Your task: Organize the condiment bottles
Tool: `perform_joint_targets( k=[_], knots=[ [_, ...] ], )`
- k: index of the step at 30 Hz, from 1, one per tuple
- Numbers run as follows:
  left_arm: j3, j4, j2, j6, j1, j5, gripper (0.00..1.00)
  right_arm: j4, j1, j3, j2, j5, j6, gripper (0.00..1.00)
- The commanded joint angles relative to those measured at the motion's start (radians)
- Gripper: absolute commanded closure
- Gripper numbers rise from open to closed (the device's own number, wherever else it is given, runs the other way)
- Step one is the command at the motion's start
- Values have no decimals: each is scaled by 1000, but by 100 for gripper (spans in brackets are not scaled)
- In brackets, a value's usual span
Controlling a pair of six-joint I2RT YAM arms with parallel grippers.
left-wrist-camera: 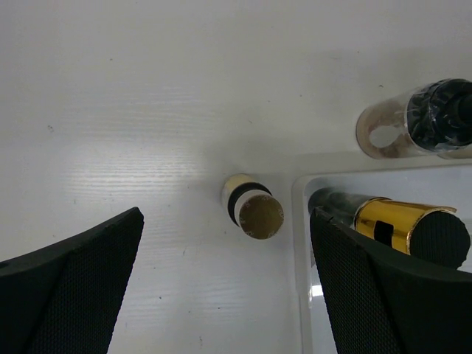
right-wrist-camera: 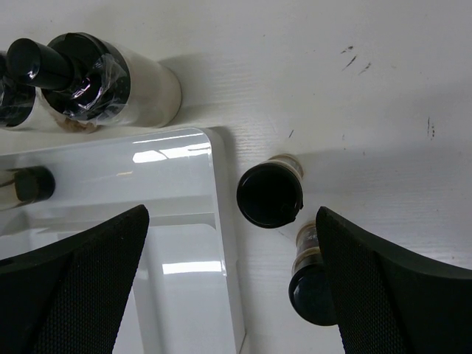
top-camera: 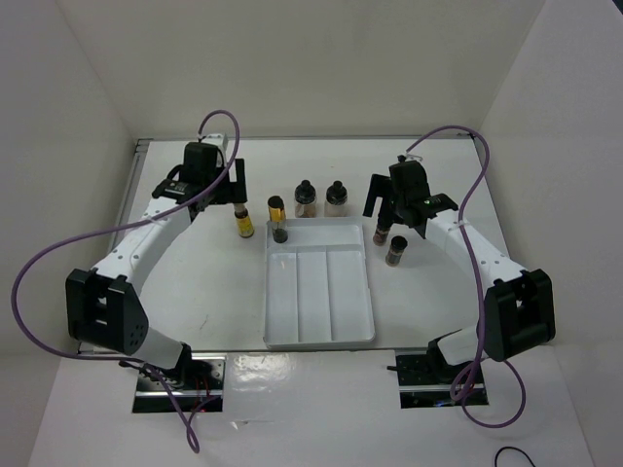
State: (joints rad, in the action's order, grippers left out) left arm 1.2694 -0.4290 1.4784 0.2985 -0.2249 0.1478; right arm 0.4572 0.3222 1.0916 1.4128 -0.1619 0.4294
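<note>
Six small condiment bottles show. An amber one (top-camera: 243, 222) stands left of the white tray (top-camera: 319, 321), below my open left gripper (top-camera: 239, 199). In the left wrist view that bottle (left-wrist-camera: 253, 210) lies ahead, between the open fingers (left-wrist-camera: 81, 280). A gold-banded bottle (top-camera: 278, 219) stands in the tray's far left corner (left-wrist-camera: 402, 225). Two pale bottles (top-camera: 305, 198) (top-camera: 337, 197) stand behind the tray. Two dark bottles (top-camera: 383, 227) (top-camera: 396, 251) stand right of it. My open right gripper (top-camera: 397, 209) hovers over the nearer-to-tray one (right-wrist-camera: 270, 194); the other (right-wrist-camera: 313, 291) is partly behind the right finger.
The tray has three long sections; its rim shows in the left wrist view (left-wrist-camera: 301, 243) and the right wrist view (right-wrist-camera: 225, 243). White walls enclose the table on the left, back and right. Purple cables loop off both arms.
</note>
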Motion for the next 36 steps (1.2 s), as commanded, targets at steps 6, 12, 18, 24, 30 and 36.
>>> perform_joint_targets(
  k=[6,12,18,24,30,36],
  knots=[
    [-4,72,55,21,-8,-27,0,-48,3,1,15,5,6,2],
    [-22,72,100,21,-42,35,3,-57,3,-10,15,-4,6,2],
    [-22,62,121,21,-51,49,16,-57,3,-10,15,-14,6,2],
    [-22,62,143,21,-60,78,28,-57,3,-10,25,-14,6,2],
    [-22,72,161,21,-60,58,39,-57,3,-10,25,-14,6,2],
    [-11,72,171,11,-60,39,70,-57,3,-10,25,-24,6,2]
  ],
)
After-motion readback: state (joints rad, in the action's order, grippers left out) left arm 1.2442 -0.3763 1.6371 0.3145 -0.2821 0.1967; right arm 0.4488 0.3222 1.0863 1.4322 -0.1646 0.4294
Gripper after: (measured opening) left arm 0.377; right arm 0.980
